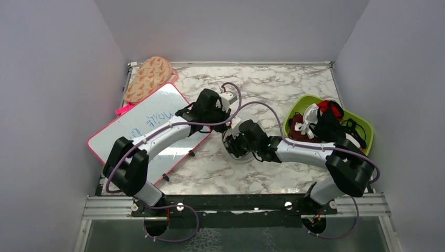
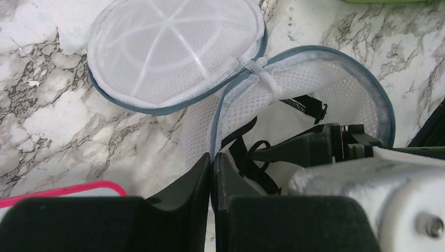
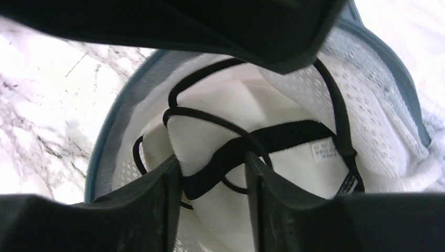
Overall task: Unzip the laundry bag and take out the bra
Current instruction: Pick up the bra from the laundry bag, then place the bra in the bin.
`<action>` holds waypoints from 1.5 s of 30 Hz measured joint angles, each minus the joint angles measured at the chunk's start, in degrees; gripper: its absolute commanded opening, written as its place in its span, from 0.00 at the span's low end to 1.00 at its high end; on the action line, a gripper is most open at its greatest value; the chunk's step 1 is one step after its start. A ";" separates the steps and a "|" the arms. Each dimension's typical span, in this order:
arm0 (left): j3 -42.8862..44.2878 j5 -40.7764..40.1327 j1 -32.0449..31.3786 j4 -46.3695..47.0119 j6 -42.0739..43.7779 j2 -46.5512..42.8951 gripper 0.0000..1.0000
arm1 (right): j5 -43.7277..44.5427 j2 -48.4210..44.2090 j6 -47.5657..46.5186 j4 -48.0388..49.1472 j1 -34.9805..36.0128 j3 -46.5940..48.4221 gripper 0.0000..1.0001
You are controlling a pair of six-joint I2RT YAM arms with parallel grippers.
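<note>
Reaching into the squat round laundry bag (image 2: pixel 346 94) of translucent white mesh, with its grey-blue zipper rim run fully open and its domed mesh lid (image 2: pixel 173 47) flopped back on the marbled white tabletop (image 2: pixel 63 121), so lifting out looks like the step in hand. Finding the small white fabric bra (image 3: pixel 283 134) at the bottom of the open drum, black straps looped against its own white fabric. Setting the right gripper (image 3: pixel 212 160) nose-down inside, jaws moderately apart and straddling a crossing of black straps, gripping nothing yet. Pressing the left gripper (image 2: pixel 212 157) fully together at the far rim, apparently pinching the mesh wall to steady the bag. Best done by sinking slightly lower to bracket the thicker band rather than one thin strap, then closing firmly and lifting straight up through the mouth. Worth holding the left pinch low, lest the light drum rise with the garment, and watching for adjusters snagging the mesh. Reaching in from the right with the right forearm, wrist bent steeply down over the bag; stretching forward with the left arm, wrist tipped down to the rim.
</note>
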 measured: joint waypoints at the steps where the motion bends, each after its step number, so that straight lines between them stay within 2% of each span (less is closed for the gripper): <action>1: 0.00 -0.11 0.00 0.00 0.00 0.00 0.00 | 1.29 0.24 0.31 -0.17 0.07 -0.02 0.28; 4: 0.00 -0.04 -0.17 0.15 0.00 0.04 0.00 | 4.61 0.15 1.88 -0.66 0.20 -0.02 0.05; 5: 0.00 0.00 -0.24 0.26 -0.04 0.04 0.00 | 5.44 0.04 2.29 -0.74 0.20 -0.02 0.01; 10: 0.00 0.22 -0.96 0.46 -0.02 0.07 0.00 | 6.99 -3.43 4.11 -1.84 0.17 -0.02 0.01; 27: 0.00 0.35 -1.05 0.92 -0.02 0.11 0.00 | 7.63 -30.60 7.10 -5.29 0.17 -0.76 0.01; 37: 0.00 0.35 -1.05 0.83 -0.02 0.13 0.00 | 11.82 -40.35 4.59 -7.04 0.20 10.71 0.01; 45: 0.00 0.35 -1.05 0.83 -0.02 0.15 0.00 | 14.56 -41.42 0.90 -8.07 0.17 21.73 0.01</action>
